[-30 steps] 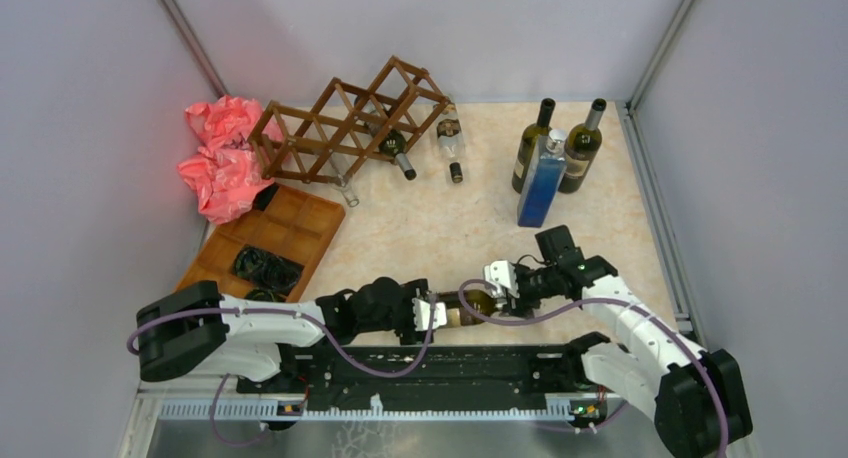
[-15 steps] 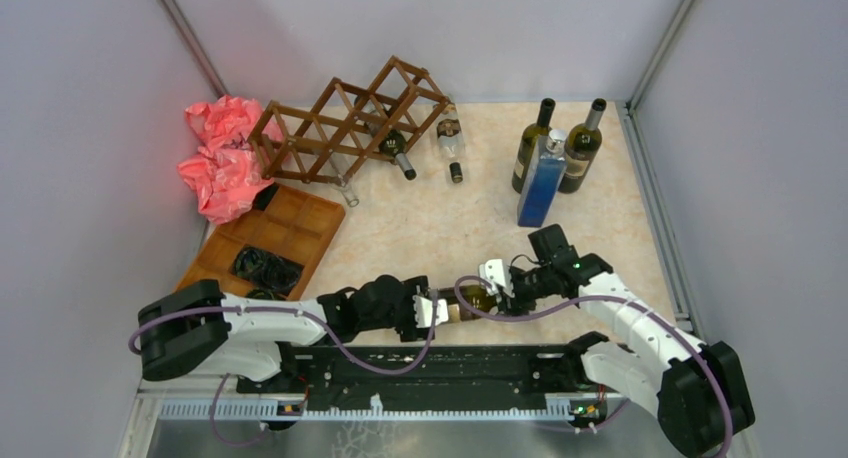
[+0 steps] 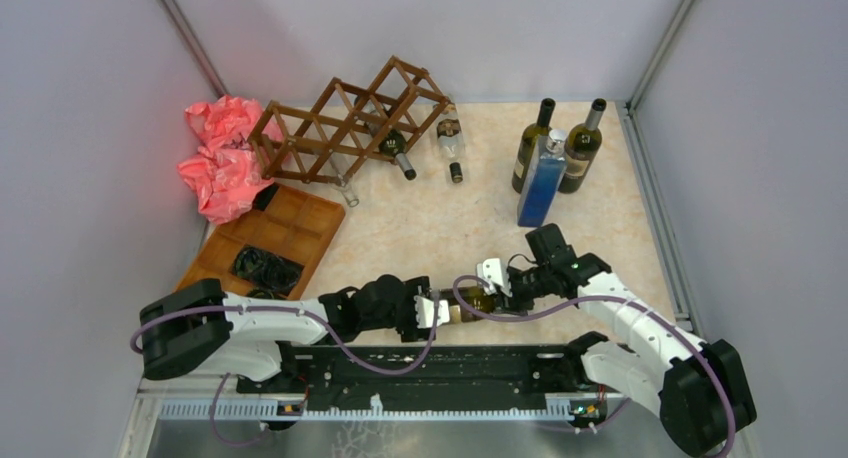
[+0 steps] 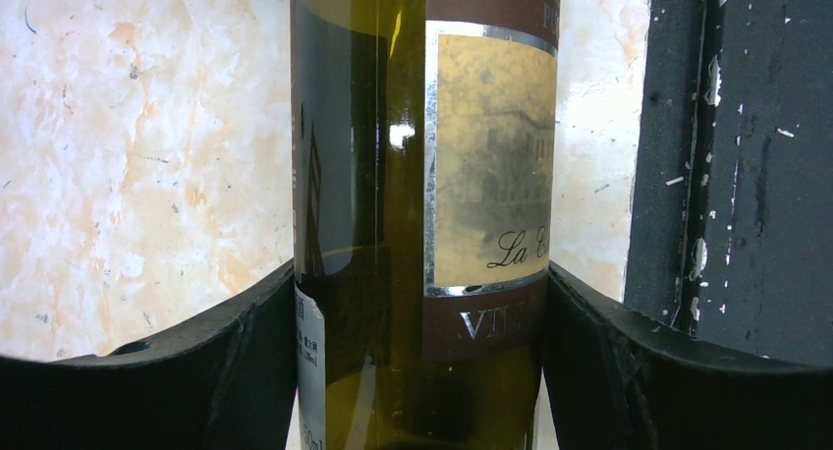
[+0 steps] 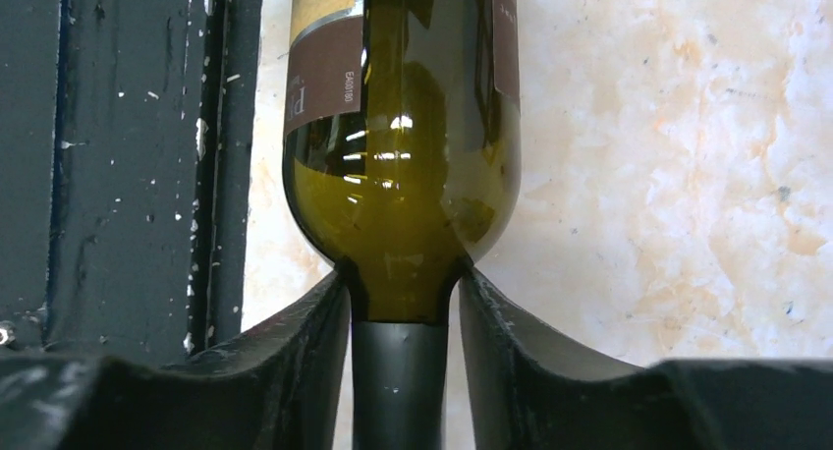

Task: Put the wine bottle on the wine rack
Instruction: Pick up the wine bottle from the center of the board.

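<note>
A dark green glass wine bottle (image 3: 470, 306) with a beige and brown label lies on its side on the beige marble-patterned table (image 3: 420, 228). It is well apart from the dark brown wooden lattice wine rack (image 3: 345, 123), on the rack's near side and somewhat to the right.

The left gripper (image 4: 417, 312) is closed around the bottle's wide body: its black fingers (image 4: 246, 352) touch the glass on both sides, at the lower part of the label. The right gripper (image 5: 404, 312) holds the bottle at the other end. Its fingers (image 5: 295, 352) press on both sides of the dark neck, just under the shoulder.

The rack stands at the far side of the table. One dark bottle (image 3: 395, 143) is lying in a cell of it, with the neck sticking out. A pink crumpled plastic bag (image 3: 222, 158) is just left of the rack, and a flat brown compartment tray (image 3: 285, 223) is in front of it. Well to the right of the rack two dark bottles (image 3: 585, 143) and a blue one (image 3: 540, 183) stand upright.
</note>
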Controlling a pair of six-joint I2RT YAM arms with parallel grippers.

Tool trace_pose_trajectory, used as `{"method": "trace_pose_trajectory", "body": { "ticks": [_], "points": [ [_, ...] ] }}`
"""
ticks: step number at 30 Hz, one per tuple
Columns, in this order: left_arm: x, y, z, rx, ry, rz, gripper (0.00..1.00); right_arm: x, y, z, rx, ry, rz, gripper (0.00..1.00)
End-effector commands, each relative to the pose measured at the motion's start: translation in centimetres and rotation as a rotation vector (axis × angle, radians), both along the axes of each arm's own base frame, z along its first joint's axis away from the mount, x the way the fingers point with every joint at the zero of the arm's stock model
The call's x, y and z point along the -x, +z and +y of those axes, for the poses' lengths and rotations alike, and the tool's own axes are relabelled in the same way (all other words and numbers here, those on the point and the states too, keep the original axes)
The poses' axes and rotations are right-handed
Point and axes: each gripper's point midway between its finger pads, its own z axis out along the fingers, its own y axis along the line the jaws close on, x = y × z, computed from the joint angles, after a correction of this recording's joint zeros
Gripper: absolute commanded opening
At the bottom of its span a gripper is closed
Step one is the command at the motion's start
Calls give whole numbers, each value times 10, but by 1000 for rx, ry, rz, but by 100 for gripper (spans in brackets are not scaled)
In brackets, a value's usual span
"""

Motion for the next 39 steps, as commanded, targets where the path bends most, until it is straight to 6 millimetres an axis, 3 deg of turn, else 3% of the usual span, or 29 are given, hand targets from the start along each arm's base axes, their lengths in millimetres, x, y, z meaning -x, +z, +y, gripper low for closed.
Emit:
{"method": "trace_pose_trajectory", "body": {
  "ticks": [1, 6, 7, 21, 28, 35, 39],
  "points": [
    [-3, 25, -22, 103, -14, -3, 0, 5, 15, 15, -65, 55, 5, 35],
    [-4, 25, -21, 103, -7, -5, 0, 9, 18, 16, -74, 76, 15, 3],
    [-4, 24, -21, 103, -4, -5, 0, 11, 19, 16, -75, 78, 20, 0],
    [-10, 22, -18, 98, 39, -10, 2, 10, 33, 19, -96, 48, 43, 0],
    [-10, 22, -19, 97, 43, -3, 25, 10, 34, 20, -96, 39, 51, 0],
    [-14, 25, -14, 108, 80, -11, 71, 9, 35, 20, -94, 25, 59, 0],
    [-15, 29, -10, 127, 97, -18, 88, 7, 36, 20, -94, 13, 57, 0]
  ]
}}
